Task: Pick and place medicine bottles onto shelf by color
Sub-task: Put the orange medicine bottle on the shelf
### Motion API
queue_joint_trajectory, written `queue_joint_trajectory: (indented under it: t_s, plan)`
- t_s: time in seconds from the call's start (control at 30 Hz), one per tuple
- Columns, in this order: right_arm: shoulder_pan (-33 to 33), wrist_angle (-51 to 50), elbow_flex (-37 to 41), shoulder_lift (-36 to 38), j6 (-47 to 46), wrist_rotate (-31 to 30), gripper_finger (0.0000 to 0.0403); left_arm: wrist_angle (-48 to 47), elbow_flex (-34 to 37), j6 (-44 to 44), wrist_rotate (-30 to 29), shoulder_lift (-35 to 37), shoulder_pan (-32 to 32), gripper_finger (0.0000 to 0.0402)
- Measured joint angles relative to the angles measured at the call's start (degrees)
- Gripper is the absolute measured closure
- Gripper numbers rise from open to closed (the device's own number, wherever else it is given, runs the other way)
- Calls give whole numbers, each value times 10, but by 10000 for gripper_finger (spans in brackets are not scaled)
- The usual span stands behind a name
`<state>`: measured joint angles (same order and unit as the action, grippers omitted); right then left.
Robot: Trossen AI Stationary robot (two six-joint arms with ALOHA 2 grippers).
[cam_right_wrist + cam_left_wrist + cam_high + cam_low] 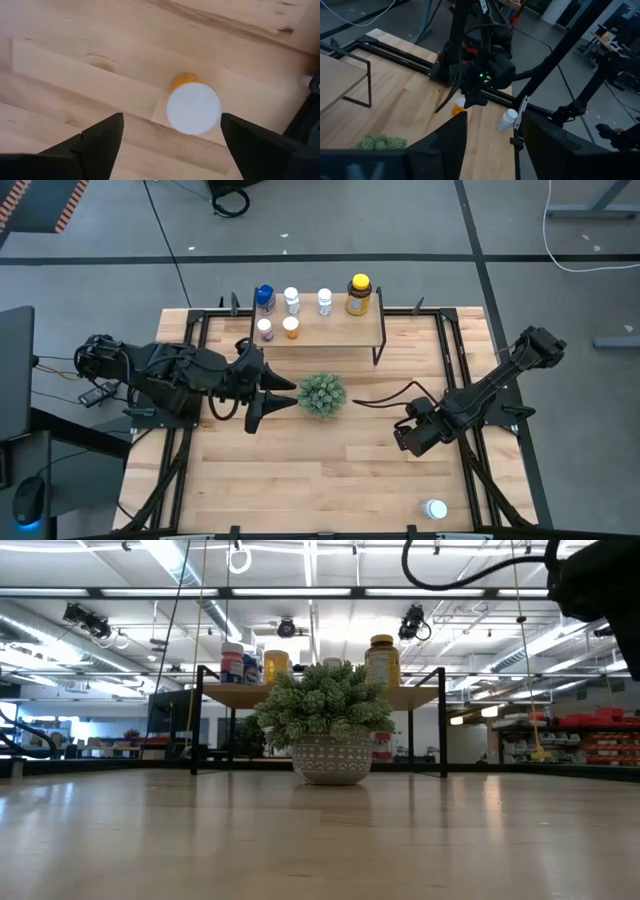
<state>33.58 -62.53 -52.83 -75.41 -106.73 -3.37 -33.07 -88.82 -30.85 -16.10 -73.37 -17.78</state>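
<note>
The right gripper (170,137) hangs over the right half of the table, its two dark fingers (97,140) spread wide and holding nothing. Directly below it, centred in the gap between the fingers, stands an orange bottle with a white cap (193,107), upright on the wood and seen cap-on; neither finger touches it. From above, this gripper (413,432) hides that bottle under its own body. Nearer the front edge of the table, on the right side, a white bottle (435,509) lies apart from the arm.

The left gripper (268,395) waits near the table's middle, pointing toward the potted green plant (322,394) just beside its tips. Its fingers (447,137) stand partly apart with nothing between them.

Behind the plant, at the far edge of the table, stands the shelf (340,330), a light-wood board on thin black legs. Six bottles are on it. Along its back run a blue bottle (264,298), two white ones (291,301) and (324,301), and a larger amber bottle with a yellow cap (358,295). In front of these, toward the shelf's left end, stand a purple-bodied bottle (264,330) and an orange-bodied one (290,327), both white-capped and close together. From table height the plant, in its patterned pot (331,758), covers the middle of the shelf (415,697), with the amber bottle (382,662) showing above it.
</note>
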Motion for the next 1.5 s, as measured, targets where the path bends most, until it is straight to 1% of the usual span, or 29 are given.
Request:
queue_joint_trajectory:
  t_s: [0.1, 0.27, 0.43, 0.6, 0.77, 0.93, 1.5]
  plan:
    - [0, 2, 10, 0, -4, 4, 57, 0, 0, -4, 0, 1, 0, 205]
    - [0, 8, 41, 0, -20, 29, 57, 0, 0, -10, 0, 4, -5, 203]
    - [-1, 24, 56, -1, -38, 30, 57, 2, 0, -5, -2, 3, 3, 209]
    - [-1, 48, 69, -1, -59, 30, 59, 11, 0, -18, -2, 3, 13, 211]
    - [-1, 53, 80, -1, -76, 30, 71, 22, 0, -16, -2, 3, 13, 207]
    - [-1, 70, 80, -1, -89, 28, 83, 31, 0, -16, -1, 3, 13, 213]
    - [0, 86, 80, -1, -118, 28, 133, 27, 0, -15, -1, 3, 13, 221]
